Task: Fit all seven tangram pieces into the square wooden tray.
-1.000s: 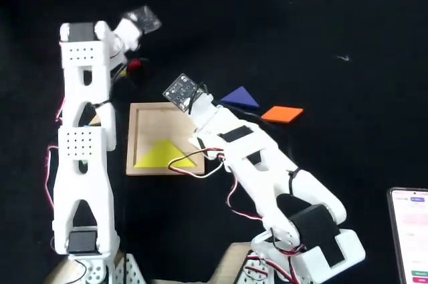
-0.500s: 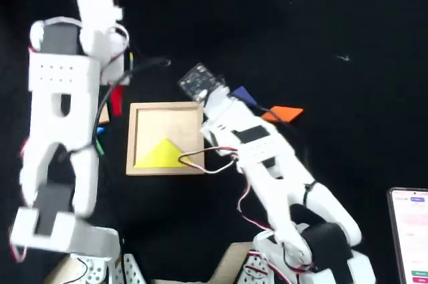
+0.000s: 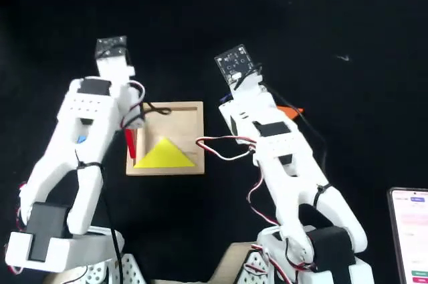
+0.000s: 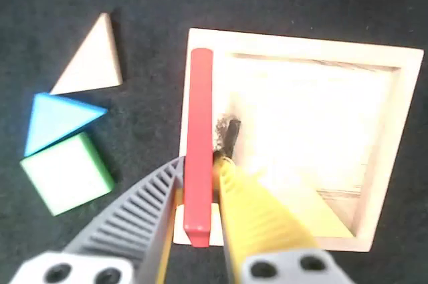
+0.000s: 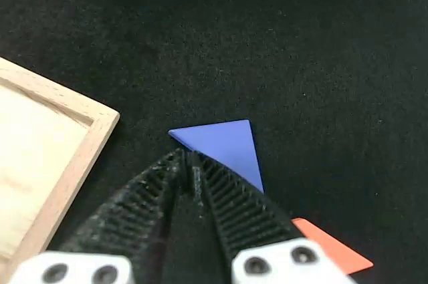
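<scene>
Only the yellow triangle (image 3: 164, 154) lies in the wooden tray (image 3: 167, 170); the left gripper (image 4: 199, 162) clamps the red piece (image 4: 199, 110) over its rim, the right gripper (image 5: 187, 160) hangs closed and empty above the blue triangle (image 5: 231, 147), and the orange piece (image 5: 331, 247), cream triangle (image 4: 93, 60), pale blue triangle (image 4: 57, 117) and green square (image 4: 67, 172) lie outside.

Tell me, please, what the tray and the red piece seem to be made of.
Tray: pale bare wood, matt; faint grain lines show on its floor and rim. Red piece: probably painted wood, perhaps plastic; its colour is even and matt, no grain shows, and the edges are sharp, so the look leaves it open.
</scene>
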Controlling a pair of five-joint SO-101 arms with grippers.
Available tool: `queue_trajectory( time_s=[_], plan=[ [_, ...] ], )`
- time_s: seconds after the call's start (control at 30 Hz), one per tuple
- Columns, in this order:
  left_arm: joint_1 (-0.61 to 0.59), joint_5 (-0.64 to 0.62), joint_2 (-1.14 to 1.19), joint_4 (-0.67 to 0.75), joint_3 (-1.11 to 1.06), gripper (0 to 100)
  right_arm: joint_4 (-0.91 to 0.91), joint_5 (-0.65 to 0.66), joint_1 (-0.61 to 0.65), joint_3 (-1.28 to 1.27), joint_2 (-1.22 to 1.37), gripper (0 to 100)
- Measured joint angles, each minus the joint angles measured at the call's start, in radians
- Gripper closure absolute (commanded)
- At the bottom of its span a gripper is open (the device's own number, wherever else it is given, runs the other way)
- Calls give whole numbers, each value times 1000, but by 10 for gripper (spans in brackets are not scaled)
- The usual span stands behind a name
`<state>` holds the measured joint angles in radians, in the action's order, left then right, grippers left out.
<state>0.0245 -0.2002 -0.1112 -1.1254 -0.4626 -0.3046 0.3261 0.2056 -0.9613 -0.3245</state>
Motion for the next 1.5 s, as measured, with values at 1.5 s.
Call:
queue_trajectory(
  time_s=[1.5],
  plan=[
    [48, 180, 109, 143, -31, 859, 0, -2, 15, -15, 0, 986]
  ],
)
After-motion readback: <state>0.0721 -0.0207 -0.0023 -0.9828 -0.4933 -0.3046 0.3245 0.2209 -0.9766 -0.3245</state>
